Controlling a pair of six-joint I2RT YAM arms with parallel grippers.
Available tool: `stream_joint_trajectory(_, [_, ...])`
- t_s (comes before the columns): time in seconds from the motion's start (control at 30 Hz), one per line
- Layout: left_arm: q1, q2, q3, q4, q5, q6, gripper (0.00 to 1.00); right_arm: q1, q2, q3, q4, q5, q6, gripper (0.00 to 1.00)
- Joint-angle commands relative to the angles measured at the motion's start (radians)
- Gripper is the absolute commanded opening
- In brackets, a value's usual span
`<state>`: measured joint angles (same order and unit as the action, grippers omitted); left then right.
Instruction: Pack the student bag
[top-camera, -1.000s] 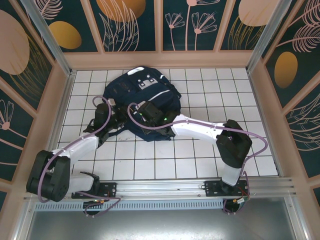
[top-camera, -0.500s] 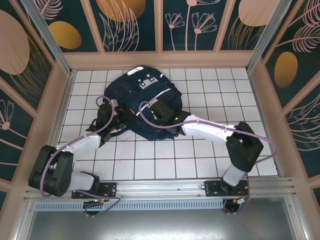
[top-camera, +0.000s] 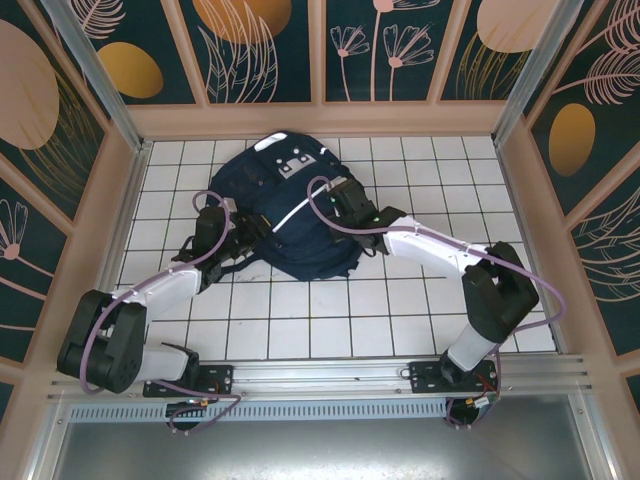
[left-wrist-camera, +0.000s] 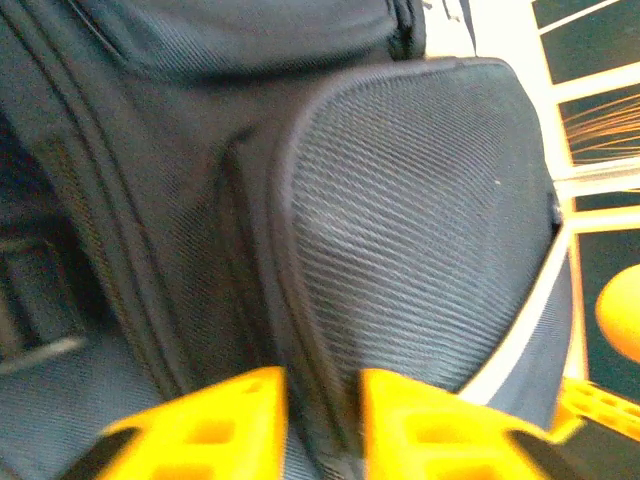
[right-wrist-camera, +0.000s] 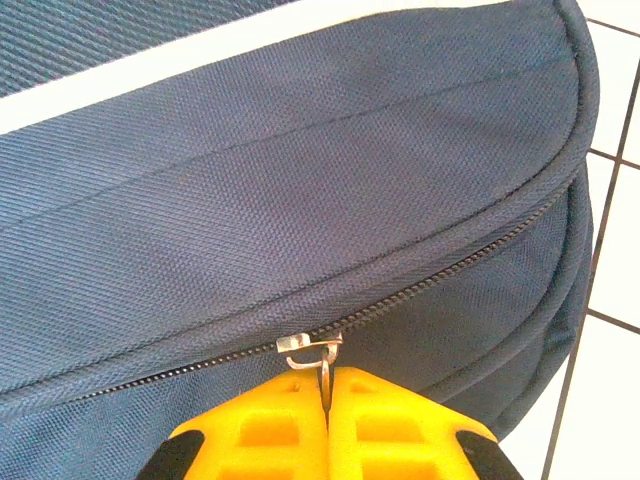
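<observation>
Since a second ago the right arm has swung away from the near middle of the large dark navy fabric backpack (top-camera: 285, 215) to its right flank, and its elbow now stands farther right and nearer the rail. The bag's near edge has shifted a little with it. The left arm has hardly moved.

The backpack lies on the white tiled desk (top-camera: 400, 320), left of centre and towards the far wall, its grey-white patches at the far end.

The right arm reaches leftwards, forearm low over the tiles, and the right gripper (top-camera: 338, 195) is against the bag's side. From its wrist, the right gripper (right-wrist-camera: 327, 385) has its yellow jaws pressed together on the small metal ring of the zip pull (right-wrist-camera: 318, 352), and the zip (right-wrist-camera: 450, 275) runs away along the curved seam.

The left arm is sharply bent, its elbow out to the left of its base, with the left gripper (top-camera: 240, 233) at the bag's left side. From its wrist, the left gripper (left-wrist-camera: 322, 390) has its jaws narrowly apart with a ridge of the bag's fabric between them. Whether they pinch it I cannot tell; that view is blurred.
</observation>
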<state>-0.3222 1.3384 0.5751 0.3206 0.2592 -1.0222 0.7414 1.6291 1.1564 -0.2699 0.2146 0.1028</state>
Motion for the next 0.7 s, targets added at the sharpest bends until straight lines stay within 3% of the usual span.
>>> stream_joint_trajectory(0.0, [0.017, -0.057, 0.022, -0.13, -0.123, 0.036, 0.51, 0.022, -0.074, 0.028, -0.04, -0.013, 0.023, 0.01])
stream_joint_trajectory(0.07, [0.016, -0.106, 0.02, -0.193, -0.147, 0.041, 0.62, 0.056, -0.086, 0.036, -0.036, -0.042, 0.023, 0.01])
stream_joint_trajectory(0.17, [0.017, -0.177, 0.009, -0.265, -0.152, 0.029, 0.68, 0.113, -0.08, 0.062, -0.025, -0.082, 0.017, 0.01])
stream_joint_trajectory(0.47, [0.015, -0.367, -0.017, -0.398, -0.094, -0.044, 0.7, 0.173, 0.046, 0.194, 0.046, -0.222, 0.012, 0.0])
stream_joint_trajectory(0.67, [0.015, -0.405, -0.012, -0.433, -0.14, -0.07, 0.71, 0.187, 0.181, 0.303, 0.077, -0.256, 0.023, 0.0])
